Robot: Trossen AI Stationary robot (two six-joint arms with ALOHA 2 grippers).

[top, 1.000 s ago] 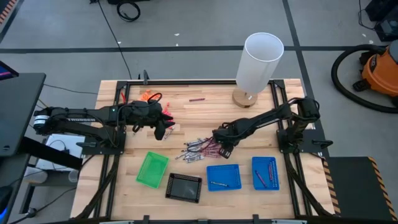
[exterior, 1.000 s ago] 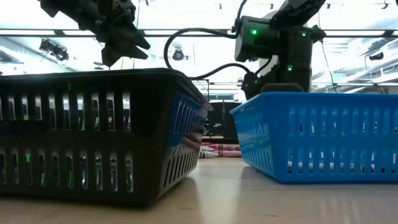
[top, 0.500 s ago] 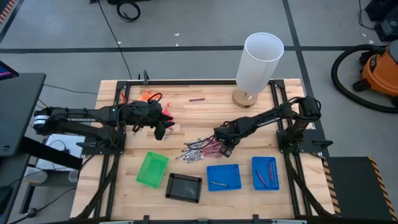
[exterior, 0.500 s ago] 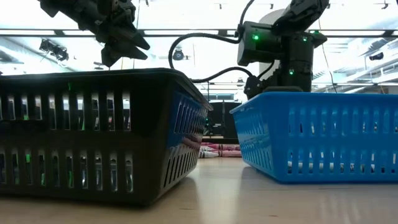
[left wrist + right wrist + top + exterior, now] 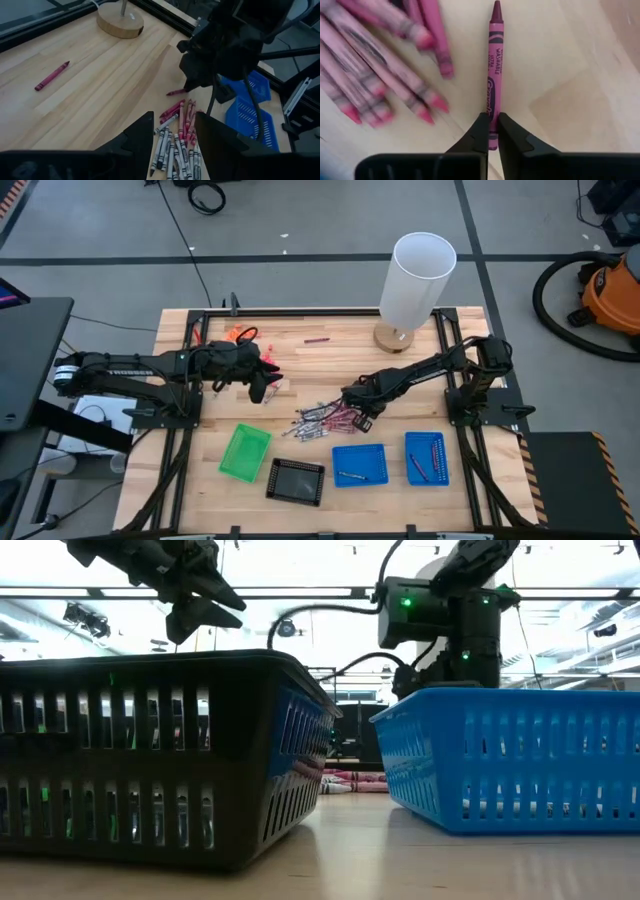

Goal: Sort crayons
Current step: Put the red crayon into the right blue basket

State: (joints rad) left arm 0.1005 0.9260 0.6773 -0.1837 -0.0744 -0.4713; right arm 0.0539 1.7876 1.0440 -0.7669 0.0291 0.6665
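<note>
The right gripper (image 5: 492, 131) has just closed: a second ago its fingers stood apart over the pile (image 5: 325, 420), now they pinch one maroon crayon (image 5: 494, 75) near its blunt end. That crayon lies flat on the table (image 5: 300, 370), just beside the pile's edge. The pick looks made, so the next step is probably a lift toward a blue tray (image 5: 359, 464). The left gripper (image 5: 172, 132) hovers spread and empty, well apart from the pile, unchanged

looks like a lab or workshop: grey taped floor (image 5: 300, 230), an orange shop vac (image 5: 610, 292), cables, and strip-lit ceiling (image 5: 300, 590) are seen.
</note>
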